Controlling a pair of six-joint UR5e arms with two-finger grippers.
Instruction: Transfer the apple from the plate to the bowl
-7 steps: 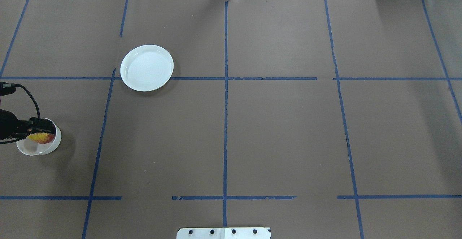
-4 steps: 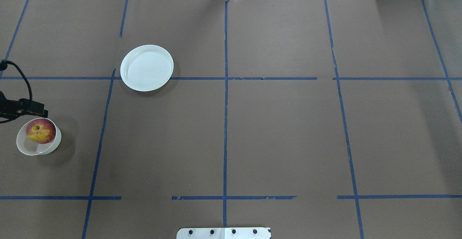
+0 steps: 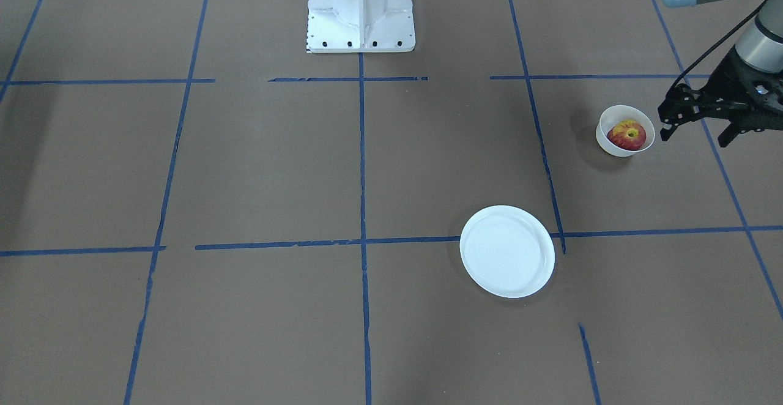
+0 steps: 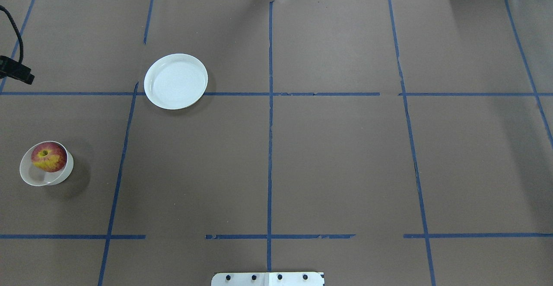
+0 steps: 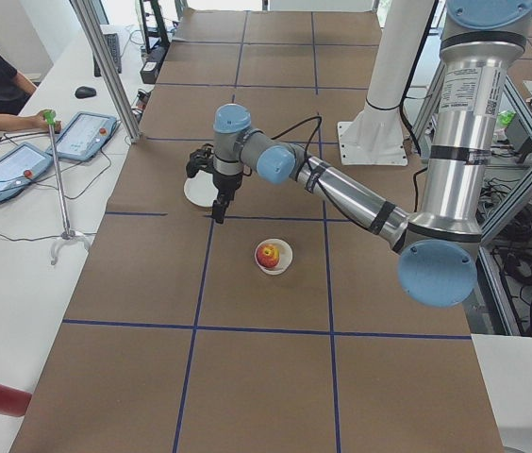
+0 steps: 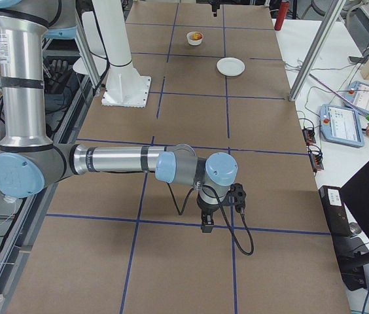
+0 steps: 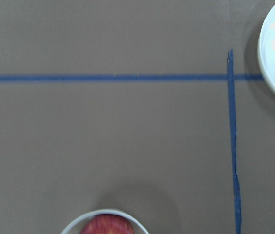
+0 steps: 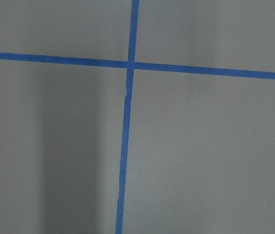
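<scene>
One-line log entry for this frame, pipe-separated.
apple: in bowl | plate: empty | left hand: open, empty, beside bowl | right hand: away, state unclear | task: looks done

Blue tape lines [image 4: 269,147] grid the brown table [image 4: 345,169] (a tablet [image 5: 82,135] lies on the side bench [image 5: 21,283]).

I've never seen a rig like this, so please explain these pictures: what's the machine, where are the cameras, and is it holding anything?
It is a robot with two jointed arms at a brown table; each arm ends in a two-finger gripper. The pictures show one moment from above, from across the table, from both ends, and from a camera on each wrist. On the table are a bare white plate and a small bowl with a red apple inside. The left gripper hangs open near the bowl, holding nothing. The right gripper is far off; I cannot tell whether it is open.
</scene>
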